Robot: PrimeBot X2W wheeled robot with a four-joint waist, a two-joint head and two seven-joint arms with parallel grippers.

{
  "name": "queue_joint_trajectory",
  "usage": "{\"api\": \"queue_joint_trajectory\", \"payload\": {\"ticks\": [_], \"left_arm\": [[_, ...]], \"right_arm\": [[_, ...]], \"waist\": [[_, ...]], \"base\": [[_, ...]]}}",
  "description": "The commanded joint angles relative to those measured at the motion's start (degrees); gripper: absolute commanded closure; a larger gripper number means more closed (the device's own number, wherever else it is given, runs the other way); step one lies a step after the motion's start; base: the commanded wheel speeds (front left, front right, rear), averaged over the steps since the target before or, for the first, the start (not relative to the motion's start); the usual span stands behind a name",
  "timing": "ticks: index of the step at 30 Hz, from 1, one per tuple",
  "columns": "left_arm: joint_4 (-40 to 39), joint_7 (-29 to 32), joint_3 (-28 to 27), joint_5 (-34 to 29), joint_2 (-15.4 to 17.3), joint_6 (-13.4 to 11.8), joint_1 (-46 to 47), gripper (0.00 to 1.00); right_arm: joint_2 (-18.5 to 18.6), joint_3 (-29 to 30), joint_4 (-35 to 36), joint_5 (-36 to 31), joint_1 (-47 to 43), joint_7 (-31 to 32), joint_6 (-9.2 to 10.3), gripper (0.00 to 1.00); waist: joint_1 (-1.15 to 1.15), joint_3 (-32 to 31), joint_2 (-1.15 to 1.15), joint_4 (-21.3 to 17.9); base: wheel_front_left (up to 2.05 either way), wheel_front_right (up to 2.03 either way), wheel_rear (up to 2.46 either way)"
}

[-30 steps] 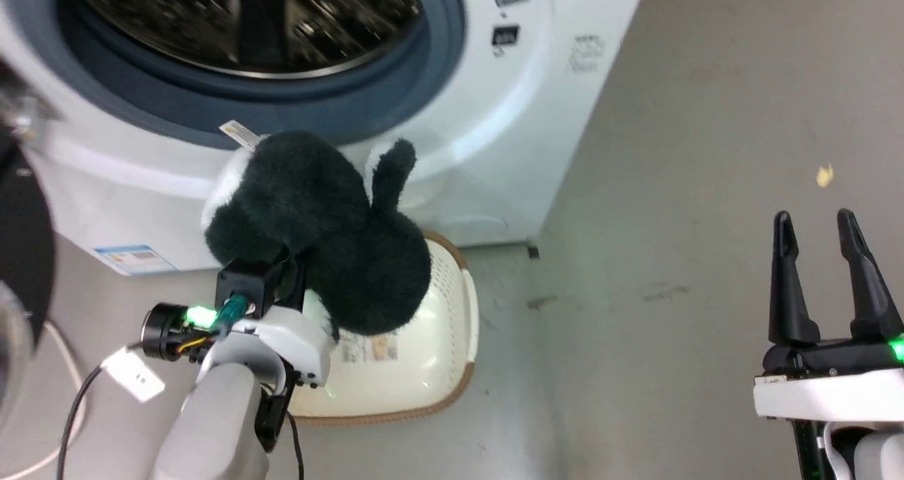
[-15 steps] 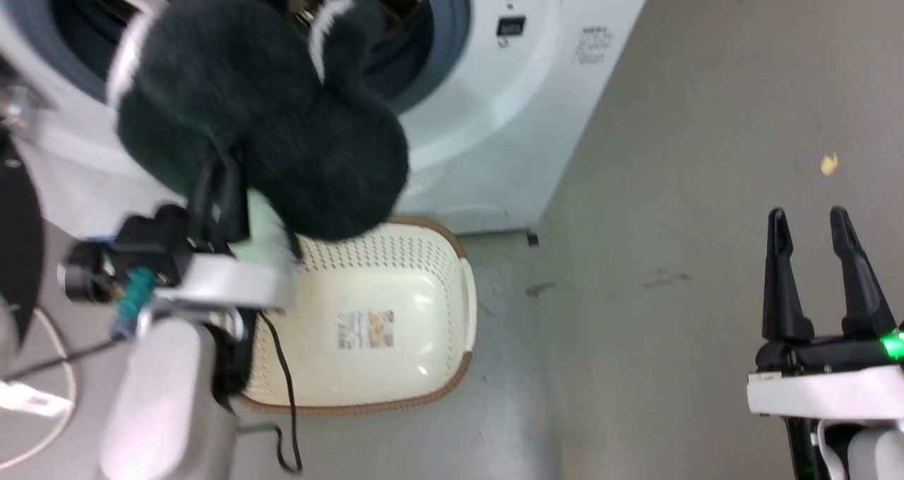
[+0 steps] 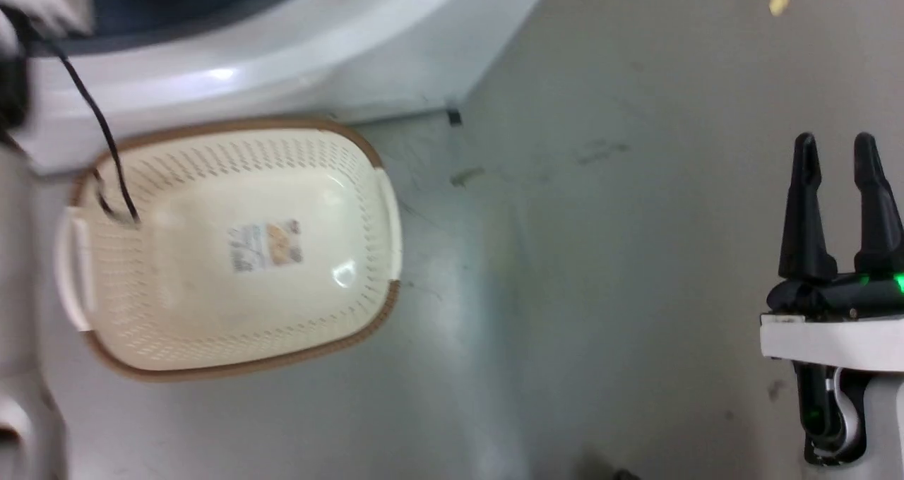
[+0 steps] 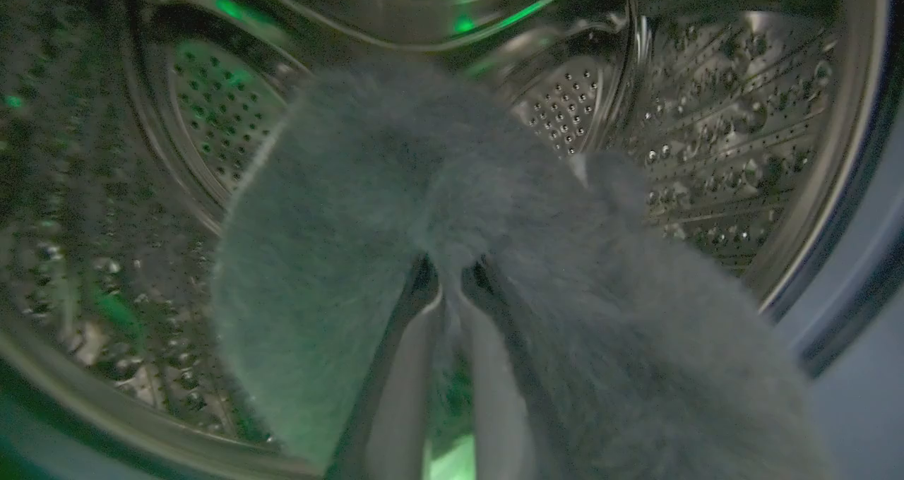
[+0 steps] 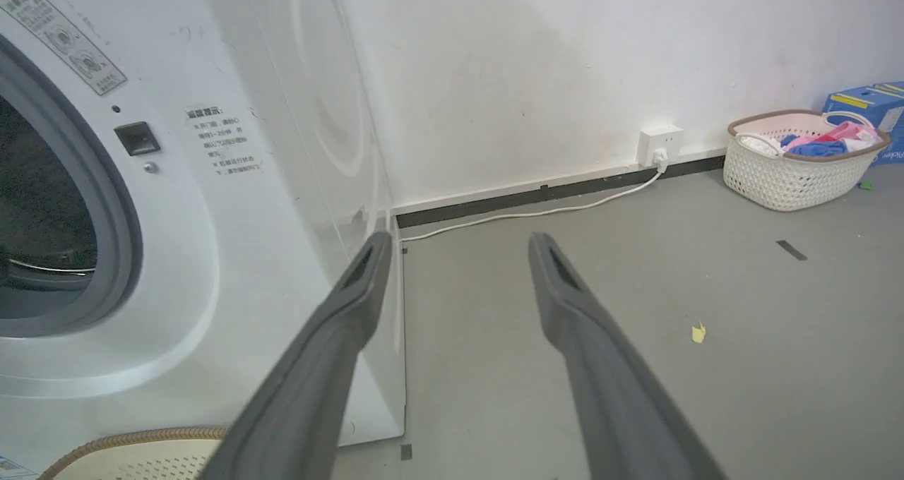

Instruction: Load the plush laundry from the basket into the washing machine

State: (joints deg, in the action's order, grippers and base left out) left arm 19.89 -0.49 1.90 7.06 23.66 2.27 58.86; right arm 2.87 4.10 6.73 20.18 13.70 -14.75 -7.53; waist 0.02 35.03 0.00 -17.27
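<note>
Left gripper (image 4: 452,282) clamped on plush laundry (image 4: 332,240), mid-frame inside washing machine (image 4: 741,113) drum. Right gripper (image 3: 835,147) parted, holding nothing, lower right; basket (image 3: 212,339) at frame left.

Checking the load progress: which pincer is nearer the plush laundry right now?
Left. The left pincer is shut on the plush laundry inside the washing machine; the right pincer hangs open above the floor, outside it.

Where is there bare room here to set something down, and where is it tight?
Free: inside the basket, bare but for its sticker; the grey floor between basket and the open right claw. Crowded: the drum mouth, where the left claw grips the plush laundry.
</note>
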Motion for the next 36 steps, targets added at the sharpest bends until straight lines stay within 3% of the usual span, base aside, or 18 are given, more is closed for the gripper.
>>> {"api": "queue_joint_trajectory", "payload": {"ticks": [1,9,14,19,20,21,30,36], "left_arm": [[1.5,0.5,0.0,-0.6,0.7,0.2,3.4,1.0],[16.8,2.9,2.1,-3.6,3.9,0.3,18.7,1.0],[25.5,3.6,2.0,-3.2,4.6,0.0,22.5,1.0],[30.2,2.2,3.8,-3.6,4.4,1.5,24.4,1.0],[31.1,2.0,4.3,-3.8,4.3,1.7,24.6,0.37],[31.8,1.4,4.6,-3.9,4.2,1.8,24.7,0.0],[38.0,-7.1,5.4,-2.8,2.9,2.1,20.6,0.0],[39.8,-13.4,5.6,-0.8,-0.4,2.9,13.5,0.0]], "right_arm": [[0.0,-0.1,0.1,0.4,1.0,-0.2,0.04,0.0],[0.0,-1.7,-0.6,3.2,2.6,-0.2,0.04,0.0],[0.0,-2.4,-0.9,3.7,2.9,-0.2,0.04,0.0],[0.0,-2.4,-1.0,3.9,3.0,-0.2,0.04,0.0],[0.0,-2.4,-1.0,3.8,3.1,-0.2,0.04,0.0],[0.0,-2.4,-1.0,3.7,3.2,-0.2,0.04,0.0],[0.0,-1.1,-0.7,0.7,2.7,-0.2,0.04,0.0],[0.0,0.6,-0.3,-3.3,0.8,-0.2,0.04,0.0]], "waist": [[-0.02,4.3,0.0,-3.2],[-0.02,8.1,0.0,-5.7],[-0.02,8.8,0.0,-6.5],[-0.02,9.1,0.0,-6.3],[-0.02,9.0,0.0,-6.1],[-0.02,8.9,0.0,-5.9],[-0.02,3.2,0.0,-3.0],[-0.02,-4.8,0.0,0.9]], "base": [[0.0,0.0,0.0],[0.0,0.0,0.0],[0.0,0.0,0.0],[0.0,0.0,0.0],[0.0,0.0,0.0],[0.0,0.0,0.0],[0.0,0.0,0.0],[0.0,0.0,0.0]]}}
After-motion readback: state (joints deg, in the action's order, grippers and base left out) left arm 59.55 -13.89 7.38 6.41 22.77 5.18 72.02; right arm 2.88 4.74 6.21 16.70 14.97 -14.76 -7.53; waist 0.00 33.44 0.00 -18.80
